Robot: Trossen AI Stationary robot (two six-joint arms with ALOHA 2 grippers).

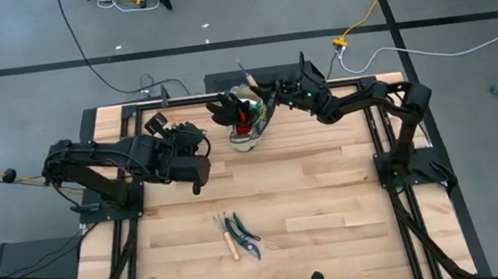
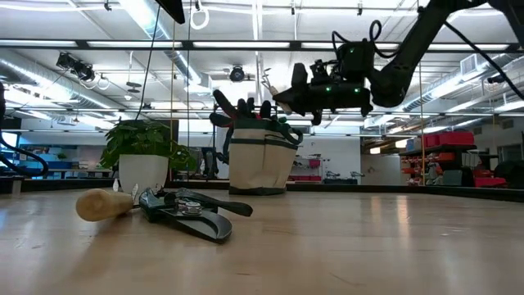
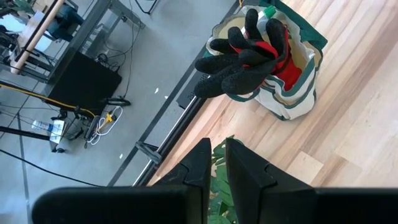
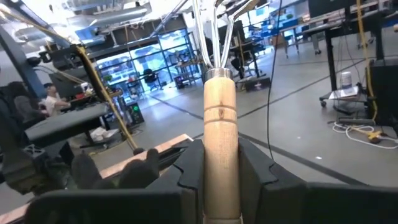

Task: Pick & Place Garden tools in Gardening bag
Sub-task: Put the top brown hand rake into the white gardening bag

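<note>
Two grippers were at work over the wooden table [image 1: 334, 196]. The right gripper [image 4: 217, 163] was clamped on the wooden handle of the mini rake [image 4: 221, 124], holding it in the air just above the gardening bag [image 1: 248, 120] at the table's far edge. The red-and-black glove [image 3: 249, 56] stuck out of the bag's top. The left gripper [image 3: 214, 163], fingers nearly together and empty, hovered left of the bag. Pruning shears [image 1: 242, 232] lay beside another wooden-handled tool [image 1: 227, 236] near the front edge.

A robotics lab (open ceiling ducts [image 2: 49, 74], floor cables [image 1: 376, 2]).
</note>
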